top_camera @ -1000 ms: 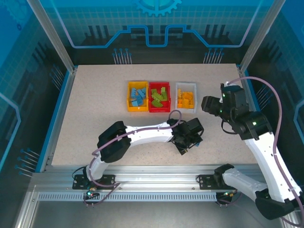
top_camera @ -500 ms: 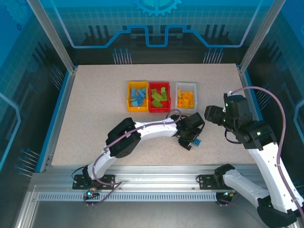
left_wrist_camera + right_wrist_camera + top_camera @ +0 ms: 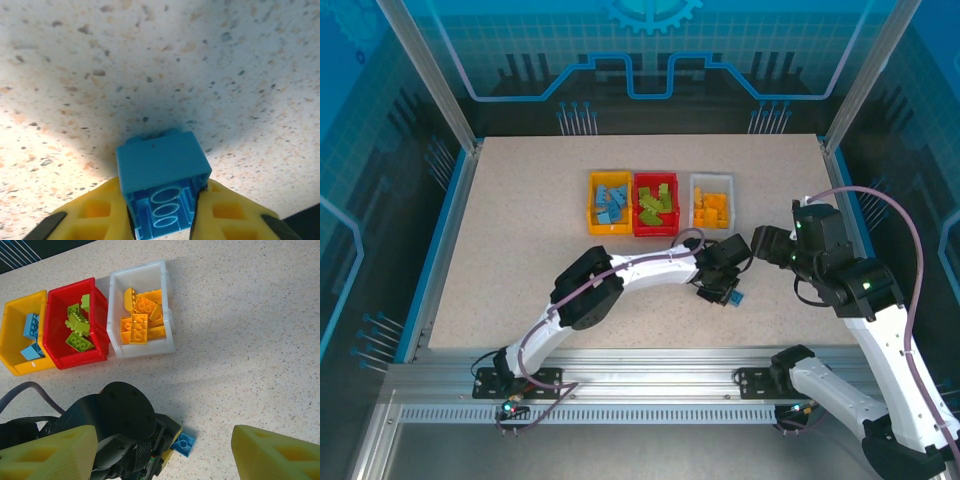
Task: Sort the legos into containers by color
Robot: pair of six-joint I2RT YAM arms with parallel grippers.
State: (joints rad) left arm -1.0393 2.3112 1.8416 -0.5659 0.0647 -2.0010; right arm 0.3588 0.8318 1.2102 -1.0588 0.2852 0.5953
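A: Looking from above, where's the blue brick?
B: Down on the bench, in the left pincer.
A: And its wrist view?
B: Pinched tight, likely going to the yellow bin.
A: Right wrist view?
B: Right pincer spread wide, holding nothing.

Left arm reaching right, jaws clamped; right arm folded, jaws wide.
The left arm stretches from its base across to the right, elbow raised and wrist tipped down. The left gripper pinches a blue lego between its yellow fingers. The right arm bends leftward, and the right gripper is spread apart, near the left wrist.
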